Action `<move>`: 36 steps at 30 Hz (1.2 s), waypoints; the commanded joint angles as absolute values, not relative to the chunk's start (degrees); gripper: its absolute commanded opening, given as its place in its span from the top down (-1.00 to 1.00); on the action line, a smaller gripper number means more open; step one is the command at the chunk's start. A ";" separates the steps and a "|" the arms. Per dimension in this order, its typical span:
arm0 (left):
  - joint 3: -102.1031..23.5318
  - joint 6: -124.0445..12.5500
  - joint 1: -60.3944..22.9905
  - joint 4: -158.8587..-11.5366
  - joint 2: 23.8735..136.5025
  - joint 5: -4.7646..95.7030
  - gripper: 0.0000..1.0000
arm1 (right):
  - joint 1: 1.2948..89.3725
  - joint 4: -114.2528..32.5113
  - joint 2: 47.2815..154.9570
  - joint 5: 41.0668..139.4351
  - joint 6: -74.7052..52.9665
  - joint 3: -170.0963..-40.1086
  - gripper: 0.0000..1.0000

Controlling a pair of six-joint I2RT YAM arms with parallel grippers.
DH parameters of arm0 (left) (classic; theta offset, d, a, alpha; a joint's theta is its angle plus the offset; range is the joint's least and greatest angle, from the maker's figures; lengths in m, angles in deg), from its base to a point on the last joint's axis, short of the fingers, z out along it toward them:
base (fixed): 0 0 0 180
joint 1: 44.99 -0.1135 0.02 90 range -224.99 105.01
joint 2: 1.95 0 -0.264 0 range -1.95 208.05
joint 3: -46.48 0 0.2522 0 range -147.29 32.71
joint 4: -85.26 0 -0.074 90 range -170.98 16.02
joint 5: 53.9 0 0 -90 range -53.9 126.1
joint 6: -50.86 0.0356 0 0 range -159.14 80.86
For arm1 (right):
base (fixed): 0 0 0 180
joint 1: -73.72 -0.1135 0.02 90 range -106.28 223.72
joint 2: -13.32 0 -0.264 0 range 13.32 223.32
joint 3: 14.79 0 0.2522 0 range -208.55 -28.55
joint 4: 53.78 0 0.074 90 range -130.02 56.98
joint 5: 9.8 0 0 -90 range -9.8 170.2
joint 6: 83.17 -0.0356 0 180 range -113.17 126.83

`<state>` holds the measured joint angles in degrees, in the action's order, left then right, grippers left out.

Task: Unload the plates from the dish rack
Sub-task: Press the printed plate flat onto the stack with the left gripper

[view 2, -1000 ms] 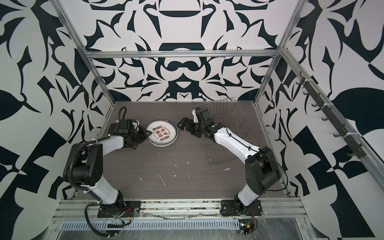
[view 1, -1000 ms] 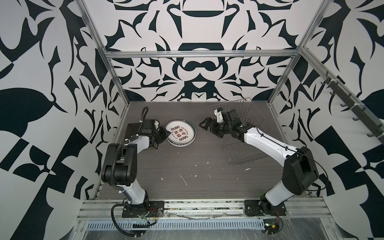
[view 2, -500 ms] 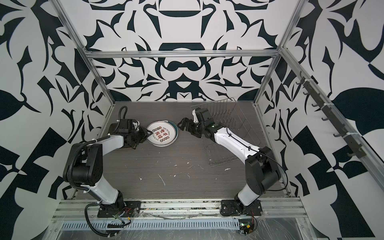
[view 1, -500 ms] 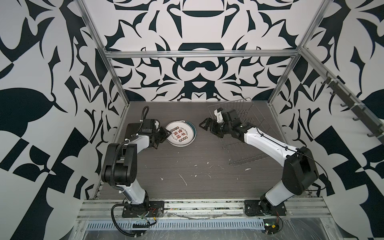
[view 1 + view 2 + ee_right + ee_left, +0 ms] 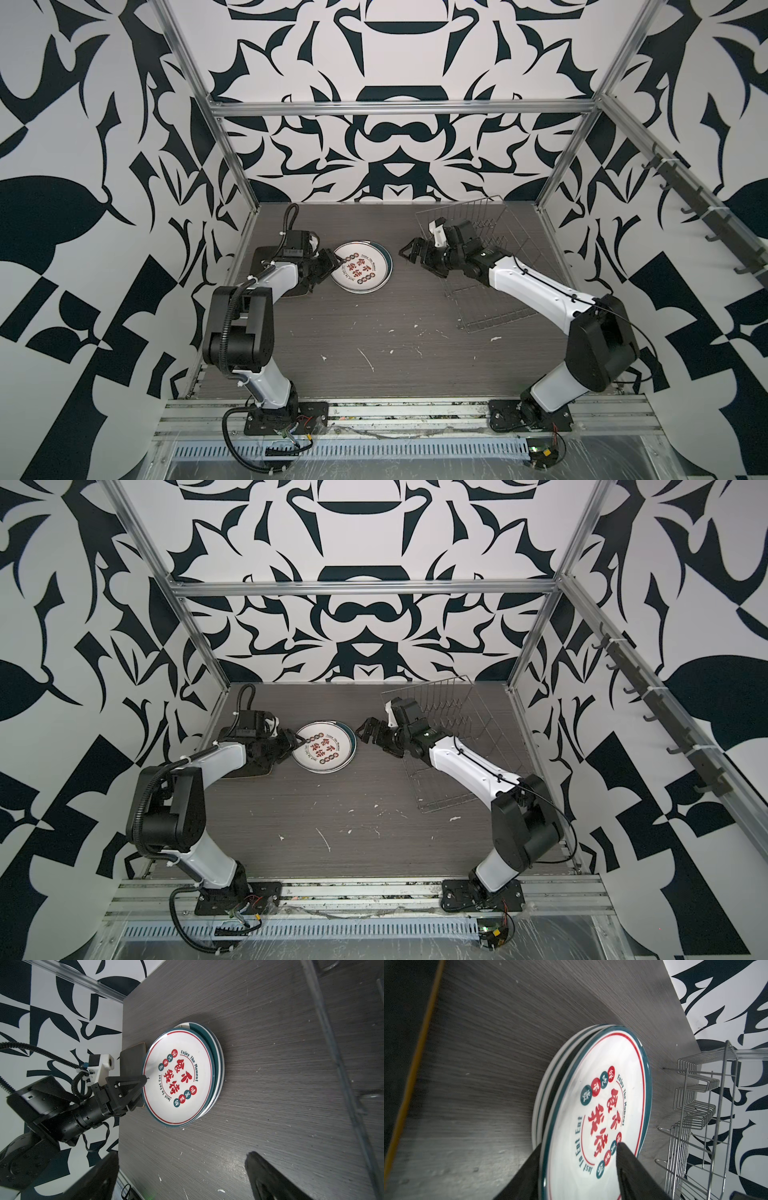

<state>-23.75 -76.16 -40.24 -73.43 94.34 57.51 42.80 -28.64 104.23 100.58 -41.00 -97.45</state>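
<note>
Top plate (image 5: 362, 269) — flat on its stack (image 5: 390, 268), near rim between parted jaws of your left gripper (image 5: 333, 266); right gripper (image 5: 409, 255), spread and empty, sits beyond the far rim.

Glossy glazed plates (image 5: 180, 1078) on matt wood-grain table (image 5: 270, 1064), shiny metal wire dish rack (image 5: 695, 1105).

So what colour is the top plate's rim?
Dark teal; the top plate shows best in right wrist view.

Left jaws parted, right jaws wide.
</note>
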 commanded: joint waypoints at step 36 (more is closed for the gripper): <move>-30.83 -72.66 -37.79 -64.64 97.22 53.41 -0.82 | 43.04 -28.36 101.13 100.41 -39.84 -97.93 -0.98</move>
<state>-30.03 -73.18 -37.94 -66.41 98.23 54.67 42.89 -28.05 104.21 100.56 -40.98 -97.45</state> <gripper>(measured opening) 0.906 0.989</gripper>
